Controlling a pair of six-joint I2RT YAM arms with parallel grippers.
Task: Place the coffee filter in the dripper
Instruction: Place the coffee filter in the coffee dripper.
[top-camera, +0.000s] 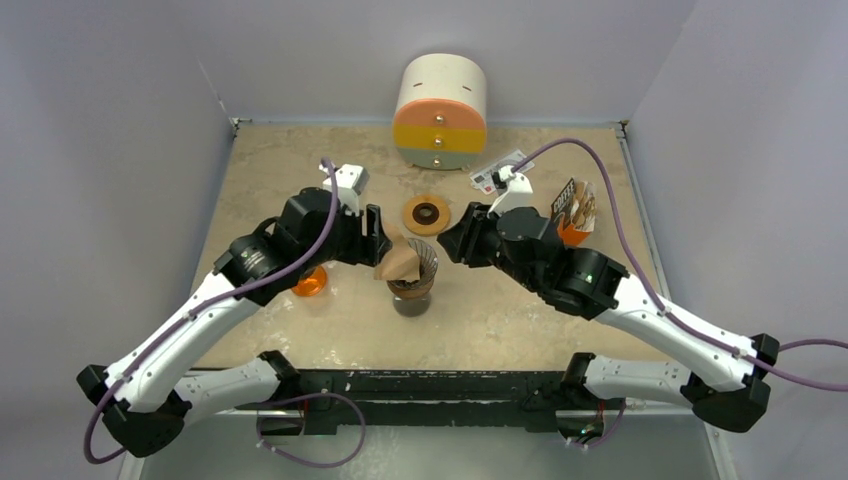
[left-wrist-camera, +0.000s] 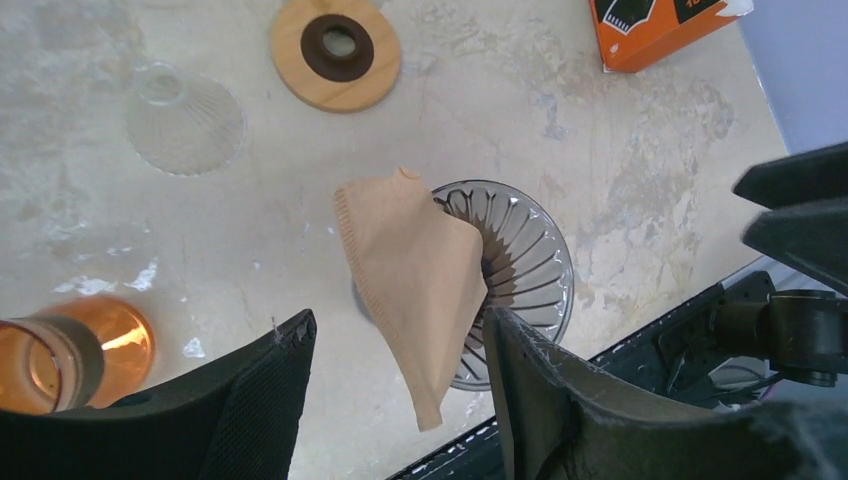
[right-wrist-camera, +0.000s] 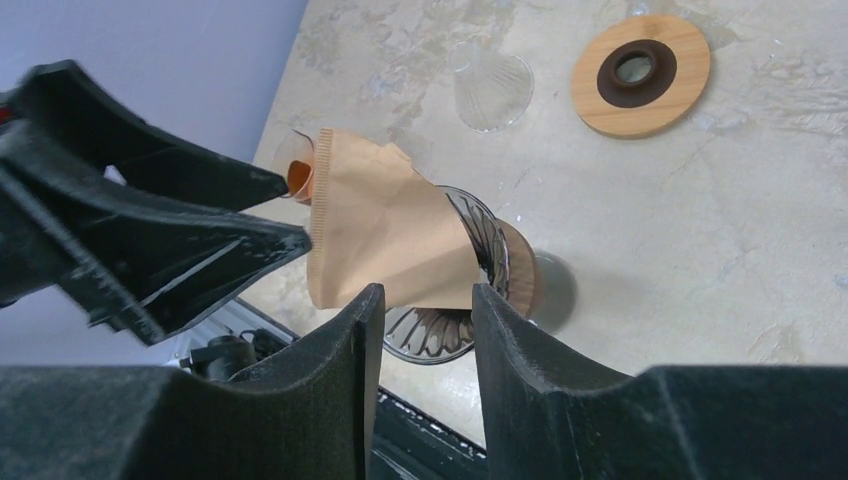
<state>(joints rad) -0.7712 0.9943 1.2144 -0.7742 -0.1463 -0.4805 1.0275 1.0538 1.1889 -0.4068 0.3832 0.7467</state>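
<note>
Worktop (top-camera: 300, 170): beige marble; grey walls (top-camera: 120, 80). Filter (left-wrist-camera: 410, 270) leans in dripper (left-wrist-camera: 530, 260). Left claw (left-wrist-camera: 398, 318) and right claw (right-wrist-camera: 425, 290) part open, both empty. Top view alone shows the drawer box (top-camera: 441, 110).

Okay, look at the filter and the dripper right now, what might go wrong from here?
1. The coffee filter is folded flat and leans over the rim of the dripper, mostly outside the cone. Nothing grips it, so it may slide onto the table.
2. The left fingers stand close beside the filter. A careless move could brush it off or tip the dripper.
</note>
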